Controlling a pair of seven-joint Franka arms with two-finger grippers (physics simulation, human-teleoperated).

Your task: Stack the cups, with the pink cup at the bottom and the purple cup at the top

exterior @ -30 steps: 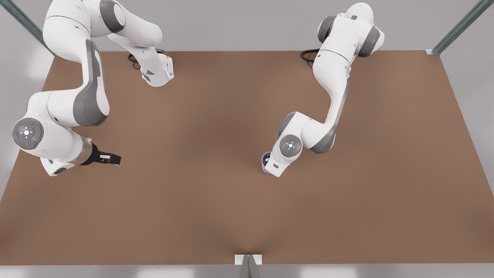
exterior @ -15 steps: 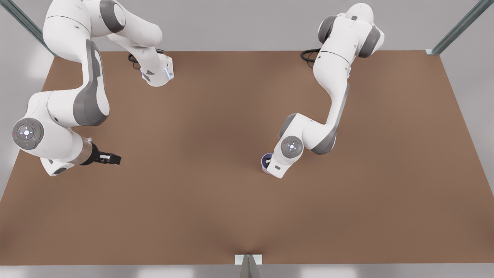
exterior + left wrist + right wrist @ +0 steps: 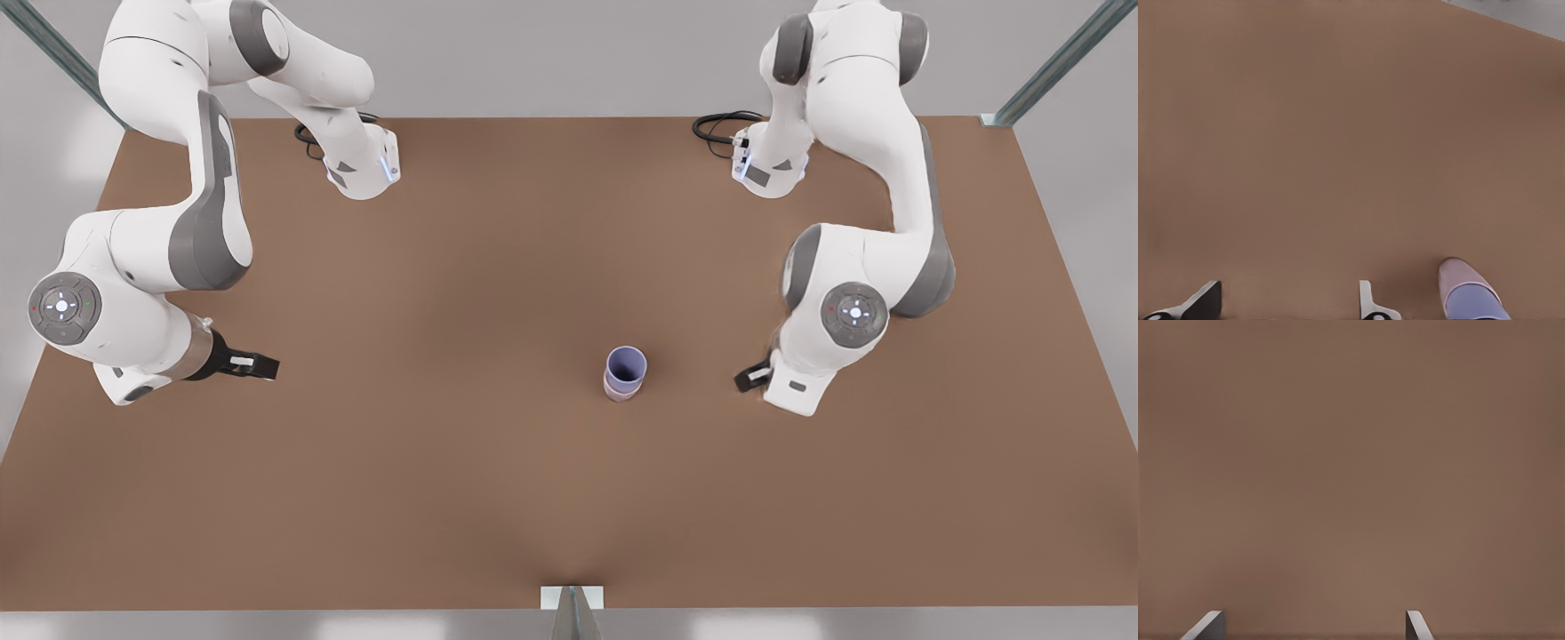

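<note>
Brown table (image 3: 444,462), pink cup (image 3: 620,389) standing near its middle, purple cup (image 3: 626,365) nested inside

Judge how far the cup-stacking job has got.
It looks finished: the purple cup sits nested in the pink cup on the table. Nothing is in hand: the left gripper is open beside the stack, and the right gripper waits open at the front view's left. Nothing visible remains.

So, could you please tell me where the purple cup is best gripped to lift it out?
Probably its exposed rim band, from above: the purple cup stands upright, nested in the pink cup, so only that band is free. The open left end effector is nearest; the right end effector waits open at the front view's left.
</note>
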